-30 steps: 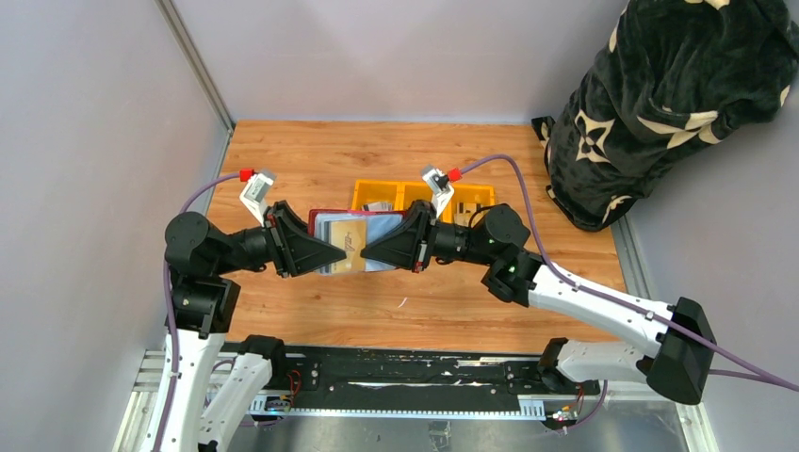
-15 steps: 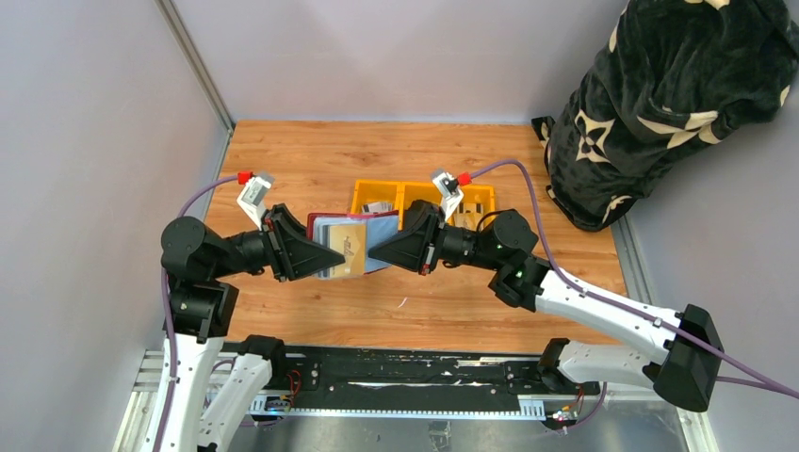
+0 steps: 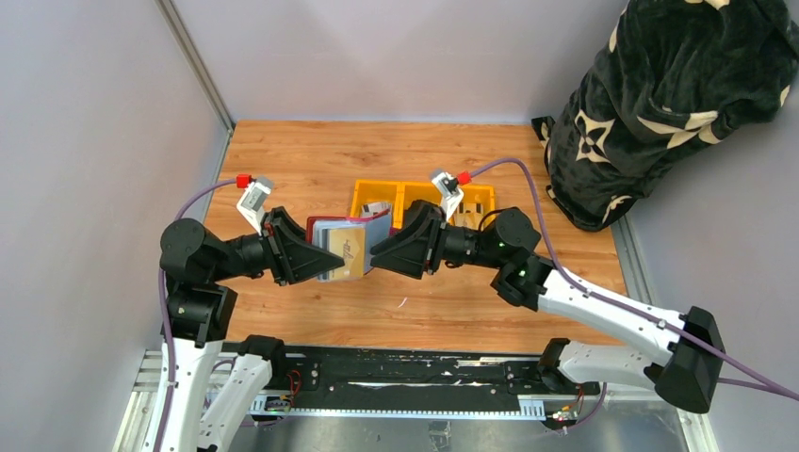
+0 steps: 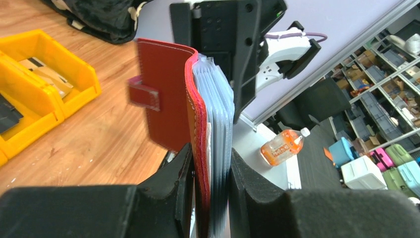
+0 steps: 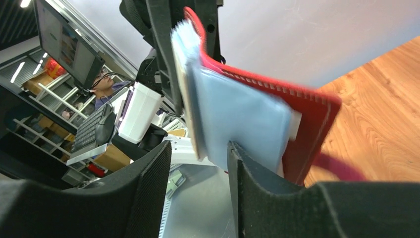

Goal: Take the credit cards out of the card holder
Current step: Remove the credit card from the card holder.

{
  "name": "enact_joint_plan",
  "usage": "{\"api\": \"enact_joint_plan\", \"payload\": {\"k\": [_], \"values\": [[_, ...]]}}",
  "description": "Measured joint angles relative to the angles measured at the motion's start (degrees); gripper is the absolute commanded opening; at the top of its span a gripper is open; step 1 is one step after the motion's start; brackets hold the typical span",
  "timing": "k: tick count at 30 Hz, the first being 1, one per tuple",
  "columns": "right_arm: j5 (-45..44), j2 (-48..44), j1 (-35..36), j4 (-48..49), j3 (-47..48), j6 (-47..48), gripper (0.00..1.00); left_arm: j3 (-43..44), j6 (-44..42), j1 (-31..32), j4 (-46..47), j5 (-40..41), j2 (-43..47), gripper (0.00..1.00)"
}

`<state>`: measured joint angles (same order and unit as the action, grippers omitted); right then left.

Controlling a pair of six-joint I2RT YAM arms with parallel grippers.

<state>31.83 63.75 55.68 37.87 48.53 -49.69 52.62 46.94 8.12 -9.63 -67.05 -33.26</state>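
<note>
1. The left gripper (image 4: 208,171) is clamping the card holder (image 4: 166,94) by its lower edge, jaws squeezed narrow onto the red cover and the stack of pale blue sleeves (image 4: 218,104) together.
2. Over the last second that arm has been keeping the holder almost still, up on edge. It was held up open and wide between the arms, and now it is still hanging in the air above the wooden table (image 3: 301,160), folding narrower.
3. The right gripper (image 5: 199,148) is giving ground, easing back to the right. Its jaws are standing partly open, straddling the loose edge of the sleeves without visibly pinching anything.
4. The tan card (image 3: 350,252) is still showing on the holder's open face (no card is coming free yet, by the look of it). So this is looking like a repositioning beat: the holder is being presented upright so the right fingers can get a cleaner bite on a card edge.
5. Farther back, the yellow bin (image 3: 424,198) is waiting with a few flat items already lying in its compartments.
</note>
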Motion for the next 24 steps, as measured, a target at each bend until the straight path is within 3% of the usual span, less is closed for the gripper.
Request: {"api": "enact_joint_plan", "payload": {"k": [7, 15, 18, 24], "values": [[-0.83, -4.2, 0.0, -6.01, 2.97, 2.84, 0.55, 0.42, -5.38, 0.07, -5.64, 0.5, -0.39, 0.21], [-0.09, -0.2, 0.0, -7.72, 5.53, 3.67, 0.54, 0.42, -7.19, 0.11, -7.34, 0.7, -0.46, 0.22], [0.42, 1.01, 0.0, -7.98, 5.53, 3.65, 0.49, 0.42, -7.56, 0.11, -7.96, 1.38, -0.46, 0.23], [2.32, 3.8, -0.02, -5.6, 5.57, 2.01, 0.28, 0.42, -7.54, 0.11, -8.55, 1.92, -0.44, 0.27]]}}
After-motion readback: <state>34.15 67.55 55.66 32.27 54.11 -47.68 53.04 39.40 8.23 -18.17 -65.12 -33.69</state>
